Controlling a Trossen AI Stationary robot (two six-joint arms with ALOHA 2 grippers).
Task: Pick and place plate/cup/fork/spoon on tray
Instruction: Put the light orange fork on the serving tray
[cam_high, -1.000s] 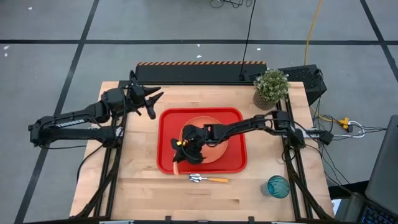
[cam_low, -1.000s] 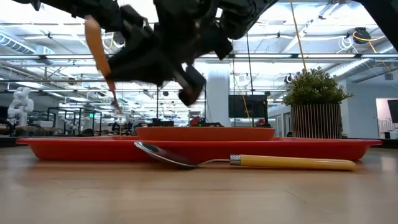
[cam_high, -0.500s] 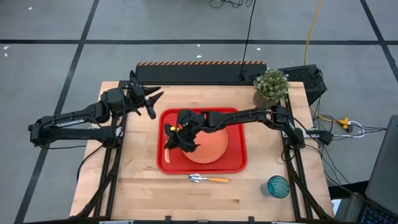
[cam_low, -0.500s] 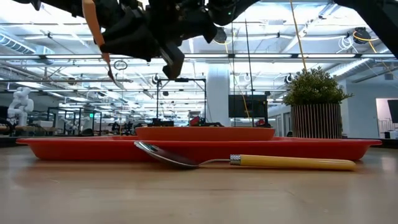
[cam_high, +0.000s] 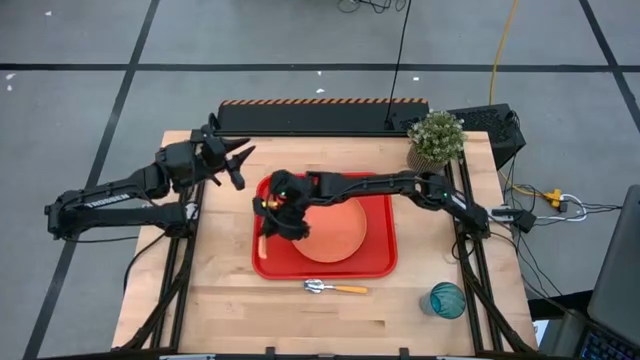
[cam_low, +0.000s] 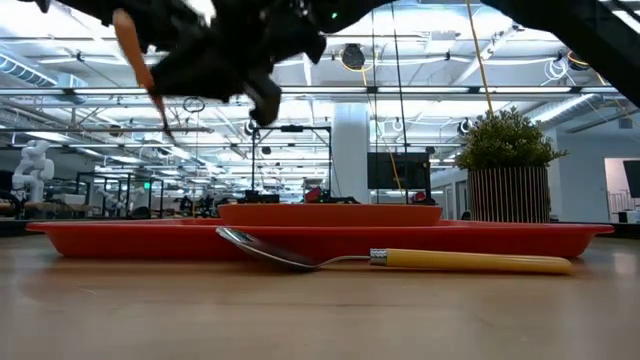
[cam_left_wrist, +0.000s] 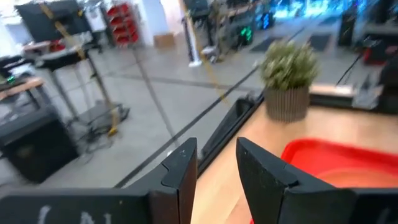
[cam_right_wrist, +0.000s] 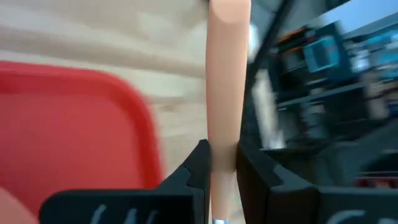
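Observation:
My right gripper reaches over the left part of the red tray and is shut on the fork. The fork has an orange handle and silver tines. The orange plate lies on the tray. The spoon lies flat on the table just in front of the tray's near rim. The teal cup stands at the near right of the table. My left gripper is open and empty, in the air by the tray's far left corner. My right gripper pinches the fork's orange handle between its two fingers, close to the metal end. The fingers lie across the handle. The fork is lifted clear above the tray and tilted, free handle end high and tines low.
A potted plant stands at the table's far right corner. Bare wooden table lies to the near left of the tray and to its right.
My right gripper has carried the fork from the tray's near left part toward the table's far and left edges, rising a little. The fork stays clear of the tray, tines down. The plate, once partly covered by the arm, shows more fully.

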